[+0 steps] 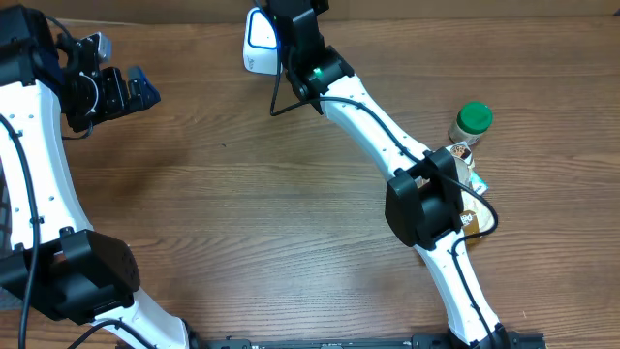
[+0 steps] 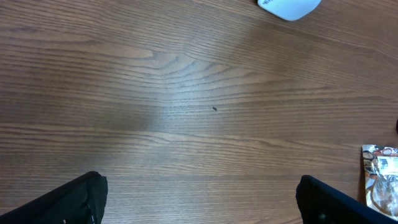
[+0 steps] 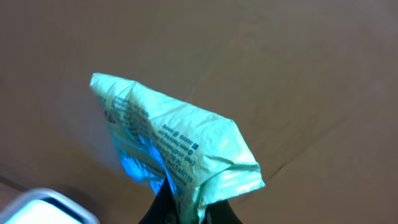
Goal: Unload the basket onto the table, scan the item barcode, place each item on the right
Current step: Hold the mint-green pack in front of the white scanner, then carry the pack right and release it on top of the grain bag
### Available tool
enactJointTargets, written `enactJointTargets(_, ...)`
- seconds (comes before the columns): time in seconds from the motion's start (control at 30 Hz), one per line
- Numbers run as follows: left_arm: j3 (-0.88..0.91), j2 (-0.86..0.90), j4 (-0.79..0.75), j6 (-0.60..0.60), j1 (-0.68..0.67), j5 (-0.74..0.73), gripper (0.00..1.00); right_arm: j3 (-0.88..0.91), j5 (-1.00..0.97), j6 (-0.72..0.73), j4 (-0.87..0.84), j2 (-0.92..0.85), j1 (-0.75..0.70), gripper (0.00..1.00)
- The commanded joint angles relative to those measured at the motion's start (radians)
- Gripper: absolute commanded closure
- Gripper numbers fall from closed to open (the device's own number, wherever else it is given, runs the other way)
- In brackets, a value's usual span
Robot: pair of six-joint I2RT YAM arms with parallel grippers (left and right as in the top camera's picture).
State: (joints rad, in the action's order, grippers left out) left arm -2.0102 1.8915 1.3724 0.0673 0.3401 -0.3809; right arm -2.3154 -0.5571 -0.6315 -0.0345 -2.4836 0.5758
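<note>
a: where's the item?
b: the pale green packet [image 3: 180, 143] is pinched by one edge in the right gripper [image 3: 186, 210]. the fingers are closed tight on it and its printed side faces the wrist camera. it's held over the far middle of the table [image 1: 242, 194], just right of the white scanner [image 1: 256, 44].
a: and the other arm?
b: the left gripper [image 2: 199, 186] is at the far left. its 2 fingers [image 2: 81, 199] are spread wide over bare wood, holding nothing.
a: room to move?
b: the middle and the near left of the table lie open. on the right, a green-capped jar [image 1: 472, 124] and a printed pouch [image 2: 379, 180] sit just beside the right arm's elbow, and the pouch is partly under it. the scanner lies close to the far edge.
</note>
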Motion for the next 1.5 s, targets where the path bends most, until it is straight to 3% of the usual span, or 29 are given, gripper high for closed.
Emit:
enactJointTargets(0.0,-0.01,-0.007,0.0,0.019,-0.008,0.0,0.0,-0.025,-0.001,-0.384,-0.007,-0.059,-0.004,0.96)
enactJointTargets(0.13,-0.01,-0.007,0.0,0.019,-0.008,0.0,0.0,0.005,0.091,-0.401,0.053,-0.066,-0.003,0.96)
enactJointTargets(0.77,-0.01,-0.007,0.0,0.019,-0.008,0.0,0.0,0.005,0.073,-0.4,0.066,-0.066,0.002,0.96)
enactJointTargets(0.87,-0.01,-0.007,0.0,0.019,-0.008,0.0,0.0,0.005,0.062,-0.341,0.067,-0.042,0.005,0.96)
enactJointTargets(1.07,-0.01,-0.007,0.0,0.019,-0.008,0.0,0.0,0.005,0.064,-0.009,0.152,0.095,0.009,0.96)
enactJointTargets(1.17,-0.01,-0.007,0.0,0.019,-0.008,0.0,0.0,0.005,0.065,0.253,0.338,0.226,0.019,0.96)
enactJointTargets(1.23,-0.01,-0.007,0.0,0.019,-0.008,0.0,0.0,0.005,0.066,0.594,0.605,0.357,0.025,0.96)
enactJointTargets(1.4,-0.01,-0.007,0.0,0.019,-0.008,0.0,0.0,0.005,0.143,1.073,1.153,0.557,0.003,0.96)
enactJointTargets(1.47,-0.01,-0.007,0.0,0.019,-0.008,0.0,0.01,0.005,0.202,1.185,1.365,0.595,-0.031,0.96)
